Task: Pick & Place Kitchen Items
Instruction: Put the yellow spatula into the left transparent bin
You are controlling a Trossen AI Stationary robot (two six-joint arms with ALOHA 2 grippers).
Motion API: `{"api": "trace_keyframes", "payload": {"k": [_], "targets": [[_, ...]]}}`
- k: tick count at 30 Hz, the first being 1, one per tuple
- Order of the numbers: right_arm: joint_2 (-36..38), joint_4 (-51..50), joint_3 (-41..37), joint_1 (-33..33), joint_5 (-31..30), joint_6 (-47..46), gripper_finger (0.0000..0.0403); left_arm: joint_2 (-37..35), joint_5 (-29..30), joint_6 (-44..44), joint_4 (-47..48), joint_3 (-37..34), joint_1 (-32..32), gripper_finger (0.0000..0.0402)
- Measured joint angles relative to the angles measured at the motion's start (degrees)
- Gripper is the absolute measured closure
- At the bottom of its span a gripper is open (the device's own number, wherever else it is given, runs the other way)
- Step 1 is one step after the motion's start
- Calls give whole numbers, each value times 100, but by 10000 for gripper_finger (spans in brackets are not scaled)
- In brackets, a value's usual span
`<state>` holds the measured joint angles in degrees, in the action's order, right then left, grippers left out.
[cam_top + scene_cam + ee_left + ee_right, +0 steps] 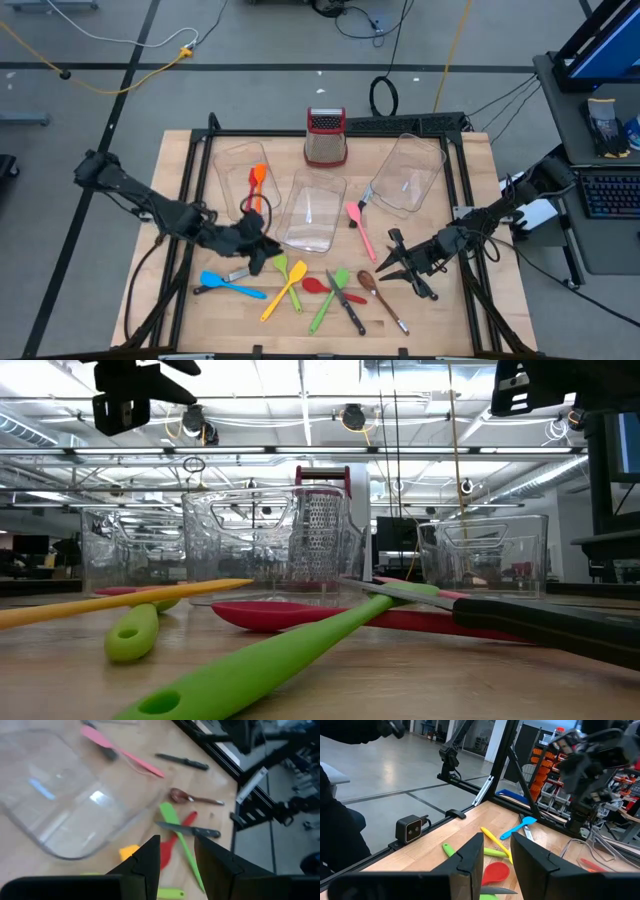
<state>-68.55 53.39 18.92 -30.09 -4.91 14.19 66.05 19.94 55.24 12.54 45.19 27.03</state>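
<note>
Several kitchen items lie flat on the table's near half: a blue spatula (229, 287), a yellow spatula (283, 291), a red spoon (322, 286), a green spatula (330, 298), a black-handled knife (347, 303) and a brown spoon (382, 298). A pink spatula (360, 229) lies between the middle and right bins. An orange and a red utensil rest inside the left clear bin (228, 160). My left gripper (264, 254) hovers open above the table just left of the yellow spatula, with nothing between its fingers (150, 857). My right gripper (392, 264) hangs open above the brown spoon, holding nothing.
A middle clear bin (300, 232) and a right clear bin (428, 160) lie on the table. A red-topped metal grater (326, 136) stands at the far edge. A black frame rail (455, 190) runs around the work area.
</note>
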Motion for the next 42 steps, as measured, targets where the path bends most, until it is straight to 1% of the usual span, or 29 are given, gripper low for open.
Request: {"api": "trace_keyframes", "payload": {"k": [11,18,24,32,36,42], "targets": [[0,8,0,-2,0,1,314,966,115,608,-244,0,767,280],[0,113,4,-1,5,0,314,1719,89,974,-519,2,1064,280],[0,127,4,-2,13,-1,314,2213,57,963,-956,2,1201,280],[0,125,4,-2,15,-5,314,2668,59,944,-1330,2,1248,280],[0,124,4,-2,15,-62,314,2825,36,940,-1435,2,1248,280],[0,120,4,-2,16,-152,314,2856,-31,926,-1420,2,1250,280]]}}
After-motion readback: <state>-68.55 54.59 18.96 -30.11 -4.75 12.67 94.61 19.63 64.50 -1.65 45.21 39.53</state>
